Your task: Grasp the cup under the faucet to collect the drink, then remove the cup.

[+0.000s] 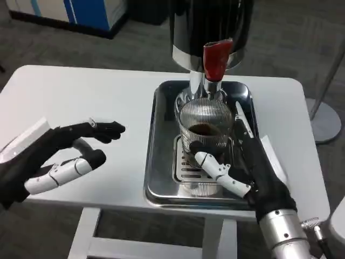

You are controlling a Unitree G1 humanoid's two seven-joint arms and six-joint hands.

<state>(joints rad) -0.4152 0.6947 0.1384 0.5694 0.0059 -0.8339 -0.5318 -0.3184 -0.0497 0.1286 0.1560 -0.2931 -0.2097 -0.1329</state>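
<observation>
Nearest me, low on the right, my silver right forearm rises from the table's front edge. My right hand [245, 172] reaches forward over the steel tray [161, 156], black palm facing left toward the cup. The thumb, white with a black tip, lies in front of the cup's base; the other fingers run up along the cup's right side. The hand is around the cup [206, 129], though I cannot tell how firm the contact is, if there is any, on the far side.

On the left, my left hand [54, 156] hovers over the white table [108, 97], well apart from the tray. Its fingers are spread and extended toward the right, holding nothing; the dark fingertips point at the tray's left wall without reaching it.

The cup is a ribbed clear glass standing upright on the slotted drip grate [186, 168] in the middle of the tray. Dark liquid shows inside it, filling roughly the lower half.

Directly above the cup's mouth is the faucet [207, 91], a chrome spout with a red lever handle [216, 58] on top. The cup's rim sits just below the spout.

Behind that stands the drink dispenser [210, 24], a black body with a chrome band at its lower edge, on the tray's far end.

Farther off, grey carpet, and a blue and white cabinet [70, 13] at upper left.
</observation>
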